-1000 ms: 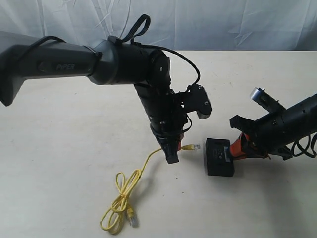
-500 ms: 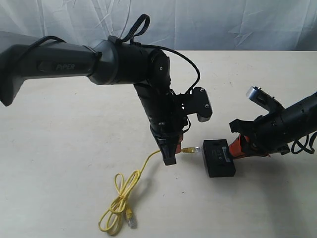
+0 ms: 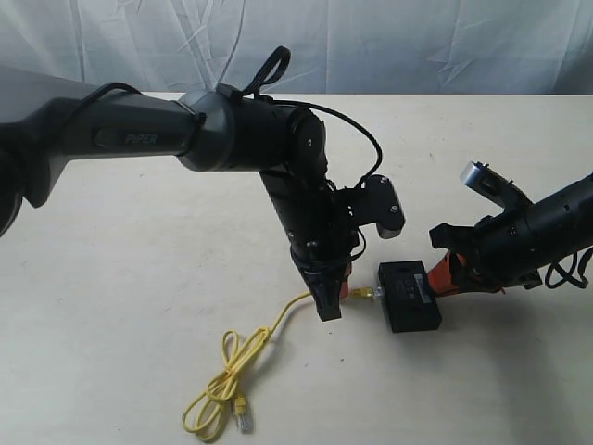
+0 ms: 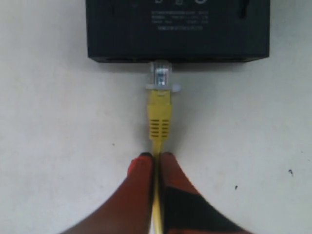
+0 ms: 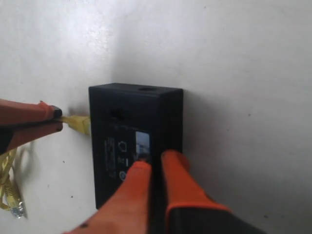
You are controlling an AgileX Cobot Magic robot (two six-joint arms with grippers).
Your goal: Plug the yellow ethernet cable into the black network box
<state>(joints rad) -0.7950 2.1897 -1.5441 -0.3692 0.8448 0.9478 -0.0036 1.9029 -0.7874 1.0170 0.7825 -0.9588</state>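
The black network box (image 3: 410, 295) lies flat on the table, its white label and markings facing up (image 5: 136, 136). My right gripper (image 3: 440, 275) is shut on its edge, one orange finger on top and the other against the side wall (image 5: 155, 163). My left gripper (image 3: 331, 301) is shut on the yellow ethernet cable (image 4: 159, 114) just behind its boot (image 4: 154, 157). The clear plug (image 4: 161, 75) points at the box's side wall (image 4: 178, 29) and its tip touches it; most of the plug shows outside. The rest of the cable trails to a loose coil (image 3: 227, 389).
The cable's other plug (image 3: 245, 419) lies at the coil near the table's front edge. A white cloth backdrop (image 3: 371, 46) hangs behind the table. The left arm's bulky links (image 3: 241, 139) lean over the middle of the table.
The left gripper has carried the plug rightward until its tip meets the box's side. The right gripper and box turned slightly early on, then held still.
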